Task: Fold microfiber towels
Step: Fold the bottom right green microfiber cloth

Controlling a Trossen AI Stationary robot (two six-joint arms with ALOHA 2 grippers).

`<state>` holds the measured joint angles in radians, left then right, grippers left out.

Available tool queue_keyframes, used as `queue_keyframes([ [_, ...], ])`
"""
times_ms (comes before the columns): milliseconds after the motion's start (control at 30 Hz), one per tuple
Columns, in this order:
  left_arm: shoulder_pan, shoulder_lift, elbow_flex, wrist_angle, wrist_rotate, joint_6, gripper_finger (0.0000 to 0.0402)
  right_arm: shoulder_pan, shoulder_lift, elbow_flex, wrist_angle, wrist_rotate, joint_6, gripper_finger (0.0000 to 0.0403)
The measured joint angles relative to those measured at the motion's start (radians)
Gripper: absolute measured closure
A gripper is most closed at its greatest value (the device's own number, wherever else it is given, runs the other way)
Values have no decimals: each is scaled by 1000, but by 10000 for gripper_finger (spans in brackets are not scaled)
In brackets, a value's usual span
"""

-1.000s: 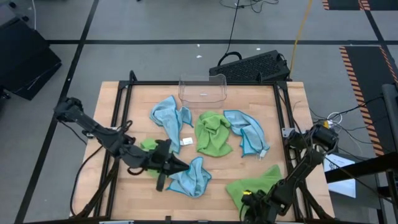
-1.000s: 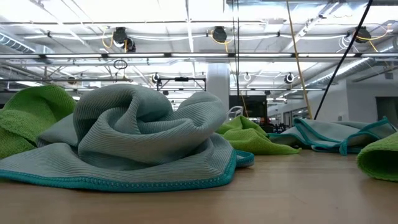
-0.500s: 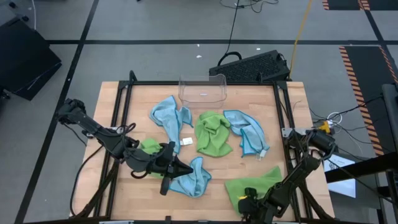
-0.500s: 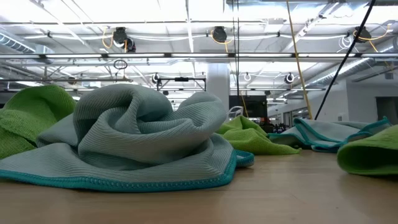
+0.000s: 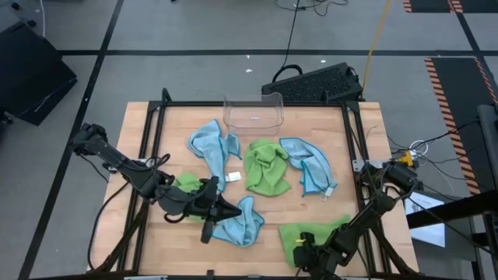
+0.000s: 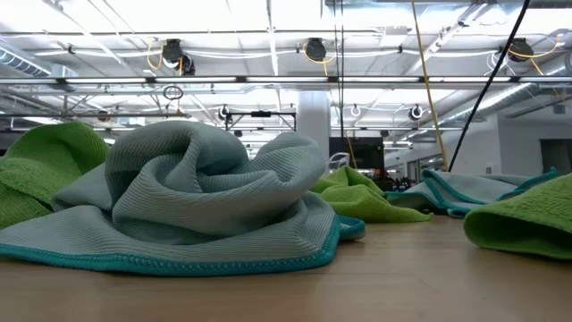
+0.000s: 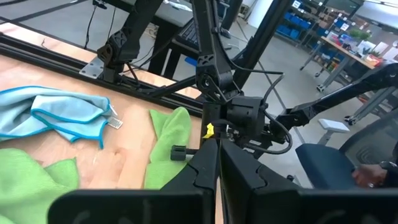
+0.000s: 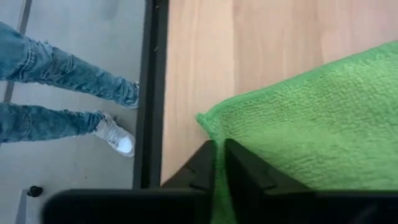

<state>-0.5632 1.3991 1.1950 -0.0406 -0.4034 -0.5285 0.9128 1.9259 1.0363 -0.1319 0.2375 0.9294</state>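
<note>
Nothing here can be read: the small white tag [image 5: 233,177] beside the crumpled light blue microfiber towel [image 5: 212,144] looks blank from here.

The wooden table [image 5: 163,140] with its black frame carries 6 microfiber towels and a clear plastic bin [image 5: 253,111] at its far edge. 3 light blue towels [image 5: 214,145] [image 5: 309,165] [image 5: 240,222] lie crumpled, as do 2 lime green ones: at the middle [image 5: 266,166] and by the left edge [image 5: 186,182]; a third lime green one lies mostly flat at the near right corner [image 5: 320,232].
</note>
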Motion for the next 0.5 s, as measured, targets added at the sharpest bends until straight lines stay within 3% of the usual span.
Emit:
queue_keyframes([
  [167, 1, 0, 0, -13, -17, 0, 380, -19, -21, 0, 5, -6, 17, 396],
  [500, 14, 37, -2, -5, -8, 14, 380, -88, -236, -4, -31, 25, 7, 402],
])
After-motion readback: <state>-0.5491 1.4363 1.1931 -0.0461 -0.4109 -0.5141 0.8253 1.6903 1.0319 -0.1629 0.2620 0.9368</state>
